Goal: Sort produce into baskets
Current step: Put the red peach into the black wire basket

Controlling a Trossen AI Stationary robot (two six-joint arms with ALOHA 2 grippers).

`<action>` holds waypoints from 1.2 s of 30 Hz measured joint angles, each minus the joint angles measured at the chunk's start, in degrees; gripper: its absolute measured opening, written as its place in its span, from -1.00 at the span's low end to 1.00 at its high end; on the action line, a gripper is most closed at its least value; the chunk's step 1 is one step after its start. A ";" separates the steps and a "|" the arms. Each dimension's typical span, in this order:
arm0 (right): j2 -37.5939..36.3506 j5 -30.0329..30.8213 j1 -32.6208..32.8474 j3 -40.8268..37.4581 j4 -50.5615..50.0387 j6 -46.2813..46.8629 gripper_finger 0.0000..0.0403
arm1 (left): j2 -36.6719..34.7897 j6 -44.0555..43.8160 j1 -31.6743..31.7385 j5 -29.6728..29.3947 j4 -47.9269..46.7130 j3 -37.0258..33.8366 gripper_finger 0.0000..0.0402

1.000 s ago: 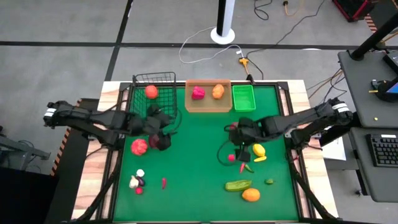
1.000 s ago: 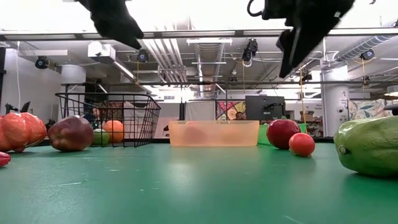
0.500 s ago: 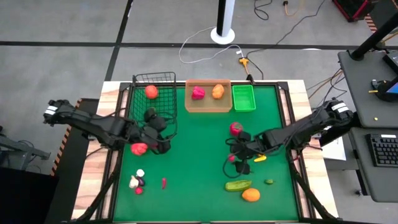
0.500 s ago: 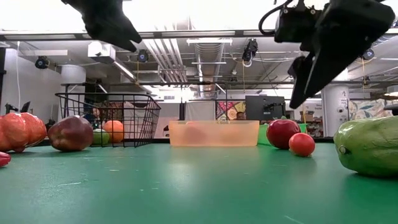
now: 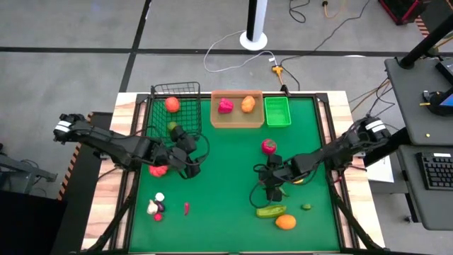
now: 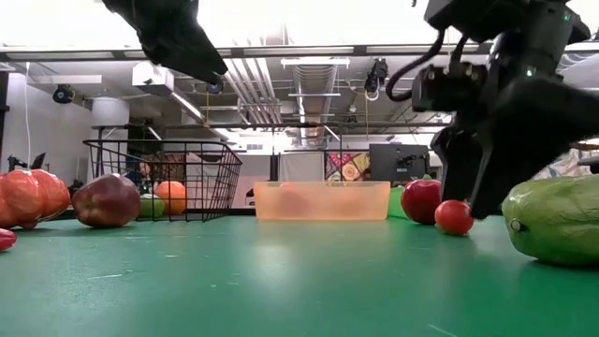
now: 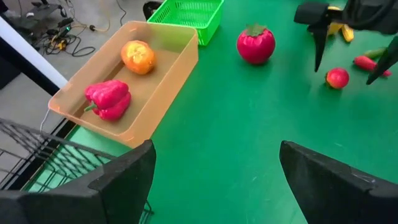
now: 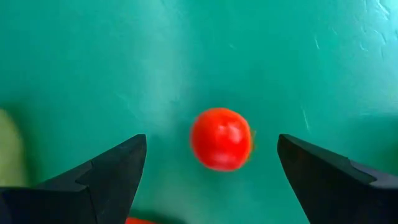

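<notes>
My right gripper [image 8: 211, 140] hangs open just above the green mat, pointing steeply down, one finger on either side of a small red tomato [image 8: 221, 138] without touching it. The tomato [image 6: 454, 217] rests on the mat, right of the table's middle. My left gripper [image 5: 191, 164] is open and holds nothing, hovering right of a lumpy red fruit [image 5: 158, 169] near the black wire basket [image 5: 185, 90]. Along the far edge stand the basket, a tan tray [image 5: 236, 122] and a green bin [image 5: 277, 111].
The tray holds a pink pepper [image 7: 107, 99] and an orange fruit [image 7: 138, 56]; the basket holds two fruits. A red apple [image 5: 269, 146], a cucumber [image 5: 271, 211], an orange [image 5: 285, 222], a yellow piece [image 5: 296, 179] and chillies lie near my right gripper. Small pieces [image 5: 156, 206] lie near left.
My right gripper has come down and toward the near edge, from high above the mat to just over the small tomato, staying open. My left gripper has sunk a little and shifted toward the table's right, open as before.
</notes>
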 joint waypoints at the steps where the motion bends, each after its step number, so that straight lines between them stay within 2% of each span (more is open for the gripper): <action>1: 0.46 0.07 -0.02 0.01 0.10 -0.12 0.75 | 0.33 0.12 0.00 0.00 0.29 0.02 0.61; 10: 1.00 0.49 -0.04 0.08 0.30 -0.28 0.52 | 3.51 0.15 0.04 -0.02 1.25 0.02 0.61; 25: 1.05 1.31 -0.79 0.09 1.07 -1.80 -0.25 | 6.59 0.15 0.07 -1.46 2.73 0.02 0.61; 30: 0.35 1.25 -1.29 0.07 2.55 -2.56 -0.42 | 6.39 1.81 0.07 -1.37 4.43 0.02 0.61; 33: -0.78 1.36 -2.15 0.07 7.93 -4.21 -0.43 | 6.52 6.33 0.04 2.03 8.38 -0.04 0.61; 36: -1.23 1.28 -3.35 0.03 17.36 -7.63 -0.40 | 6.50 12.73 0.02 8.07 17.68 -1.60 0.61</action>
